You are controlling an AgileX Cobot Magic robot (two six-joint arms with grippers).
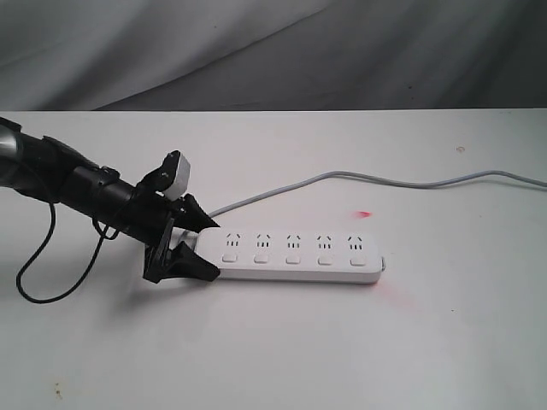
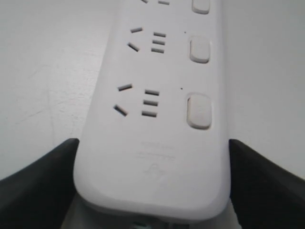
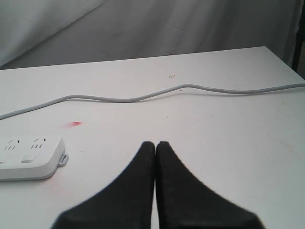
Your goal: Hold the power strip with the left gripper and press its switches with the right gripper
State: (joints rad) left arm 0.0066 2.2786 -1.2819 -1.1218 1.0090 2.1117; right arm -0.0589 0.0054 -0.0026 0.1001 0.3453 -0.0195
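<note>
Because the power strip (image 1: 295, 252), lying flat on the surface (image 1: 342, 359), looks light, rigid and slick, it may skid; the left gripper (image 1: 215, 250) straddles one end, jaws spread beside both long edges, contact unclear, while the right gripper (image 3: 155, 145) has its jaws pressed together.

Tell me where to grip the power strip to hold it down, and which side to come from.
Probably best: grip the power strip at the rounded end with the cord, across its narrow width, coming along its length from the exterior view's left. It lies flat, its long edges give parallel faces, and that leaves the switches uncovered. The left gripper flanks that end.
</note>
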